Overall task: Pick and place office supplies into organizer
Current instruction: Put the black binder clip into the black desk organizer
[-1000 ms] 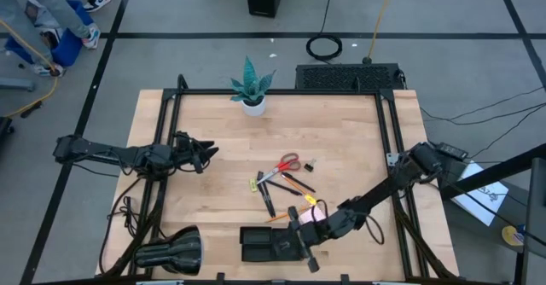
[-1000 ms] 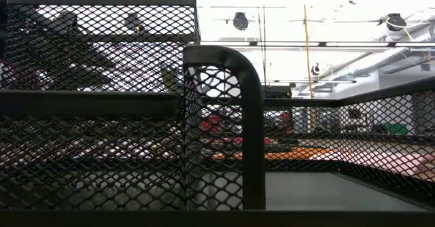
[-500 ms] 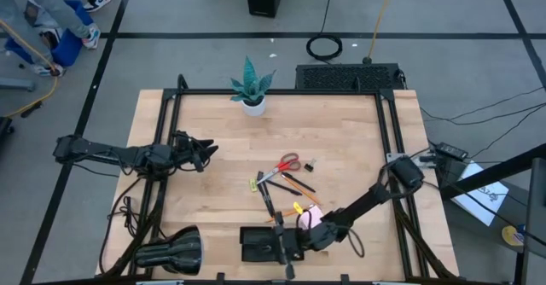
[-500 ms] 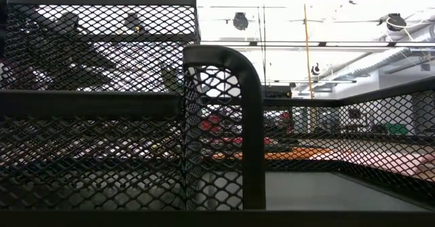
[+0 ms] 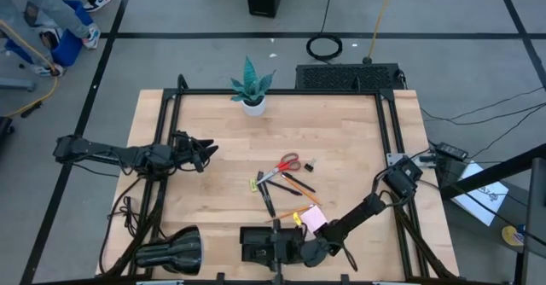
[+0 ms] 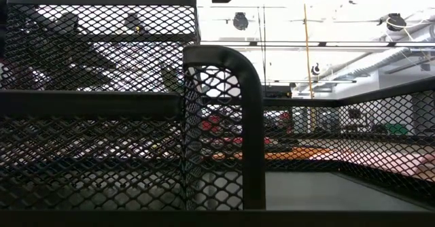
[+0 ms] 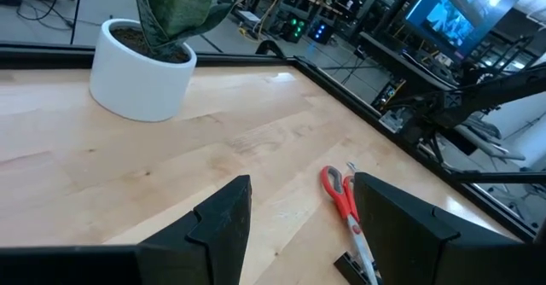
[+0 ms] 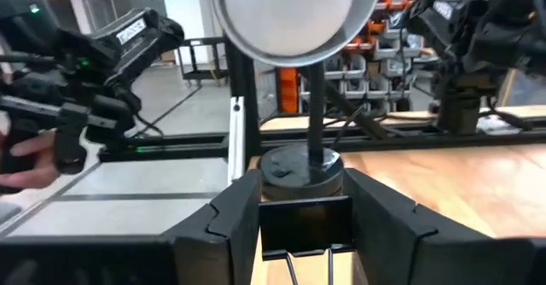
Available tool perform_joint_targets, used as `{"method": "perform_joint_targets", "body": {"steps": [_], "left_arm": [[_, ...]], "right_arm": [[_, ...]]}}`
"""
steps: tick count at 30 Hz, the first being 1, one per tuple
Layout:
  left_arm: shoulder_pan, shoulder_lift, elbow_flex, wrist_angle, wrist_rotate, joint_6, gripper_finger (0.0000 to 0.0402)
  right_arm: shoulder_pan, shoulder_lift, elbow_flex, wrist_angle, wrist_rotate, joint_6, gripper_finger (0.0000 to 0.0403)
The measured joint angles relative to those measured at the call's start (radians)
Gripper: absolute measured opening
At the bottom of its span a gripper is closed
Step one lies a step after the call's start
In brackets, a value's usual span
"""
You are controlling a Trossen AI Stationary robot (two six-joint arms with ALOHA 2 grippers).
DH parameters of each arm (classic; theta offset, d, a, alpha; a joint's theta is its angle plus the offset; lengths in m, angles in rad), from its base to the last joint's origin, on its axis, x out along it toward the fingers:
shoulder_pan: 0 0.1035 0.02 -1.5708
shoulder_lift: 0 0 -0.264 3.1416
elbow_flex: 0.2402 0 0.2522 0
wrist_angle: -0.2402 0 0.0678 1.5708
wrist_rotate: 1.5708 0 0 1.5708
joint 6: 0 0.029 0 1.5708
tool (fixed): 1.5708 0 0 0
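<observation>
Right arm swung from the loose supplies to the organizer

Over the last second the right gripper (image 5: 279,253) travelled toward the lower centre of the high view and now sits over the low black mesh desk organizer (image 5: 252,235), so release is judged imminent. Its jaws are clamped on a small black binder clip (image 8: 304,221); the clip's long axis spans jaw to jaw, with its wire handles pointing back toward the wrist. The left gripper (image 5: 203,152) waits at the tabletop's (image 5: 341,140) left, jaws apart.

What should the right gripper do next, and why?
Probably lower slightly and open: the right gripper holds a black clip between its fingers and hangs over the organizer, so releasing should drop it in. The left gripper waits aside.
</observation>
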Motion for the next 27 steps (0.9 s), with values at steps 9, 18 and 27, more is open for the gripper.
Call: {"method": "perform_joint_targets", "body": {"steps": [9,18,27], "left_arm": [[0.0,0.0,0.0,-0.001,-0.002,0.02,0.0212],[0.0,0.0,0.0,-0.002,0.0,0.031,0.0212],[0.0,0.0,0.001,-0.003,0.005,0.026,0.0212]], "right_arm": [[0.021,0.0,0.0,-0.087,0.018,0.054,0.0147],[0.021,0.019,0.0,-0.138,-0.03,0.087,0.0151],[0.002,0.055,0.0,-0.128,-0.034,0.144,0.0153]]}}
